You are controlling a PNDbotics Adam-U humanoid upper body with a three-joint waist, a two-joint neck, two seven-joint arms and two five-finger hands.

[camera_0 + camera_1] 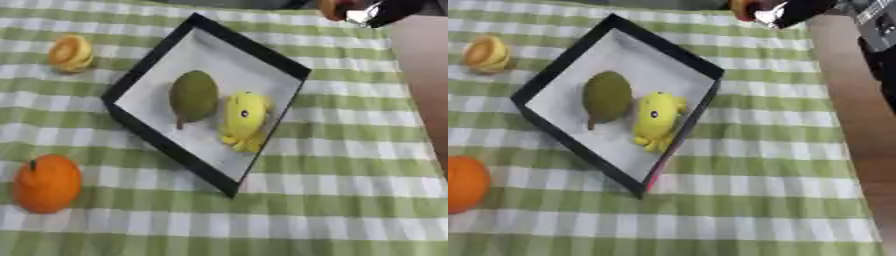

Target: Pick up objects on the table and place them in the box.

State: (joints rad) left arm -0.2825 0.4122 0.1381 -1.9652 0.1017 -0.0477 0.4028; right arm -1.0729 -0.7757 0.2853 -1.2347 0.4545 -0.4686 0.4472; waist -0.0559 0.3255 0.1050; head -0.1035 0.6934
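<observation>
Lying askew on a green-and-white checked tablecloth (332, 210), a shallow black-walled box (140, 70) with a pale floor occupies the middle of the view, one corner pointing toward the far edge and another toward the near edge. Inside it are two objects: a green pear-shaped fruit (193, 96), its stem end toward the near side, and just to its right a yellow toy figure (244, 120) with a dark spot like an eye; the two lie side by side, close enough that contact cannot be ruled out, and both rest on the box floor rather than on its walls. Outside the box, two items remain on the cloth. An orange fruit (47, 183) sits near the lower left, well apart from the box. A halved citrus piece (70, 52), orange with a yellowish rim, lies at the upper left, also apart from the box. At the far edge, upper right, the robot's right hand (798, 10) enters as a dark shape with a light patch, and a small orange-red object (741, 7) shows just beside it; whether the fingers are curled round that object or merely near it cannot be told. To the right of the cloth a bare brownish table surface (424, 75) is exposed. The left hand appears in neither view.
</observation>
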